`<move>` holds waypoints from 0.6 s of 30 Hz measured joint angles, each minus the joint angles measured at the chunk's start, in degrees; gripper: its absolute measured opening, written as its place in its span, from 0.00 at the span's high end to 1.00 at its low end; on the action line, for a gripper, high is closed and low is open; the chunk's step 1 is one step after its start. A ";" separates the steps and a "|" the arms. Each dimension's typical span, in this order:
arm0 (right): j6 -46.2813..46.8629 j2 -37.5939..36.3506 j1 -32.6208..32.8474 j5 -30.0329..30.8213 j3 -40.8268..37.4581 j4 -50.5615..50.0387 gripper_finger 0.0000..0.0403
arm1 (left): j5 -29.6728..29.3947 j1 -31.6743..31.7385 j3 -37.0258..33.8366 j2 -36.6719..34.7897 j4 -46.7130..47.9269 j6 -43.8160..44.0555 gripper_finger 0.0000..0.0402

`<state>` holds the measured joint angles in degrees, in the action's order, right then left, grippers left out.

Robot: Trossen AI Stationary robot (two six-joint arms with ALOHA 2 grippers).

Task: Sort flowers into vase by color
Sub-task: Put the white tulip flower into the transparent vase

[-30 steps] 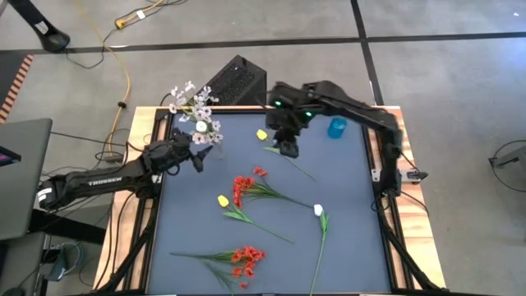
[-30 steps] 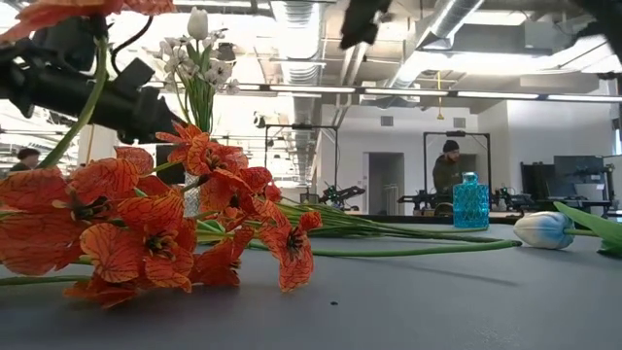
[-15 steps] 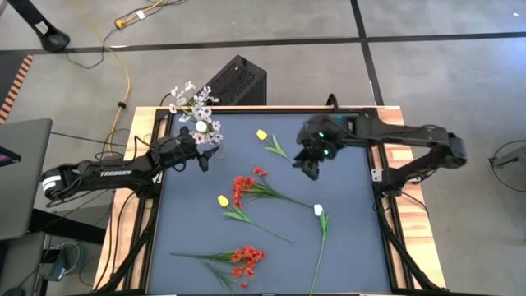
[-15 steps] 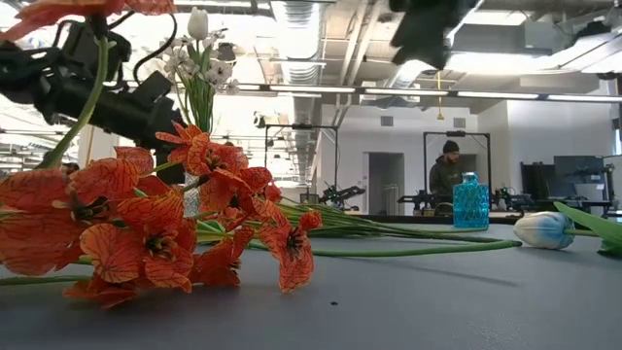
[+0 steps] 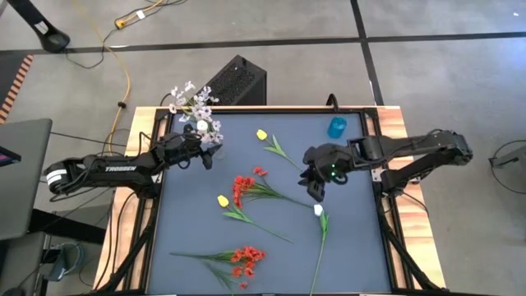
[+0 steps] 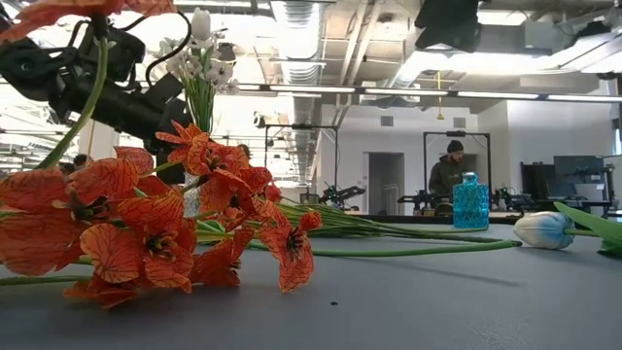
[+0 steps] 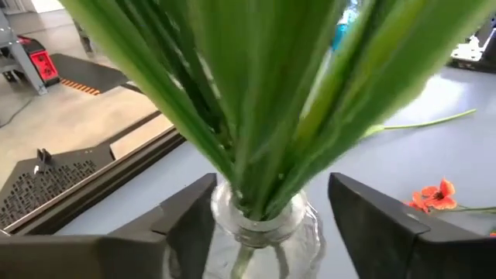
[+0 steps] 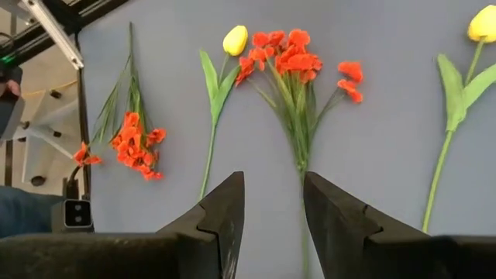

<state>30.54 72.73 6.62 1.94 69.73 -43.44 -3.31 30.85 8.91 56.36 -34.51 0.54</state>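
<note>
Left wrist view: glass vase (image 7: 263,229) holds green stems (image 7: 256,101).

From my left wrist camera the glass vase (image 7: 260,225) is cut off at the bottom edge, and the green stems (image 7: 256,93) run out the top, blooms unseen. In the low camera the red flowers (image 6: 146,224) block my view of the left of the table (image 6: 408,301).
</note>
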 joint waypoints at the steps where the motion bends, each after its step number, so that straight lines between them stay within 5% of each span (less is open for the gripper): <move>1: 0.44 0.04 0.31 0.02 0.00 -0.26 0.60 | 0.00 0.00 0.00 -0.18 0.06 -0.04 0.44; 8: 3.57 0.06 3.02 0.25 0.00 -1.34 0.60 | -0.45 0.02 0.11 -0.19 1.37 -0.64 0.66; 13: 6.24 1.05 6.54 1.19 -0.05 -1.82 0.60 | -1.51 0.00 0.12 -0.22 2.06 -1.90 0.66; 18: 18.32 3.08 10.80 0.80 -0.76 -3.50 0.60 | -1.74 0.00 0.13 -0.19 3.07 -1.93 0.66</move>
<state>48.85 75.81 17.42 2.74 68.98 -46.94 -5.06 30.85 9.04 56.16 -31.44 -1.39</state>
